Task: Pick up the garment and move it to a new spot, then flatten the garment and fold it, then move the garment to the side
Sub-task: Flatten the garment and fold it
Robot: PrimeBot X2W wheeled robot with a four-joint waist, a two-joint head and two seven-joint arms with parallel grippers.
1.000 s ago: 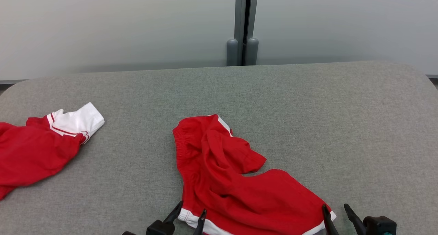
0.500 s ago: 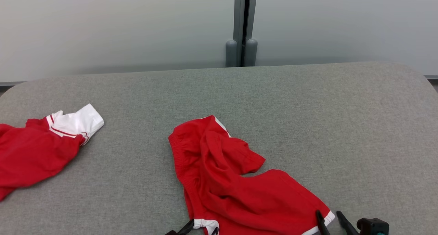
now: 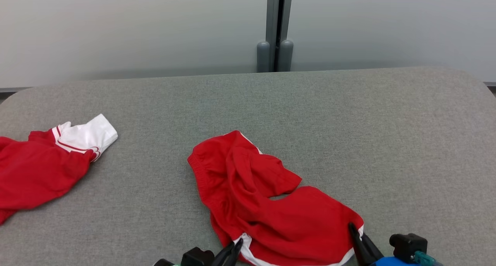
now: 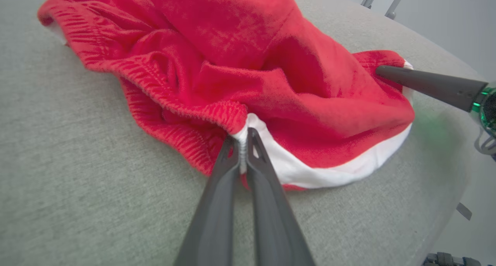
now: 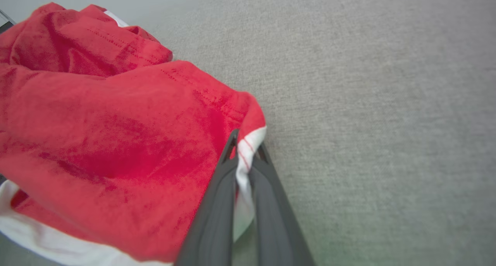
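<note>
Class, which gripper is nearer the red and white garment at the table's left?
Left. The left gripper, gripping the shorts, sits right of that garment; the right gripper is farther right.

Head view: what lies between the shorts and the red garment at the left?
Nothing: in the head view the grey table between the shorts and the left garment is bare.

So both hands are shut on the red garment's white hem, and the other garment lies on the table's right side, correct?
No: the head view shows the other garment on the table's left side. The left hand and right hand are indeed shut on the red garment's white hem.
</note>
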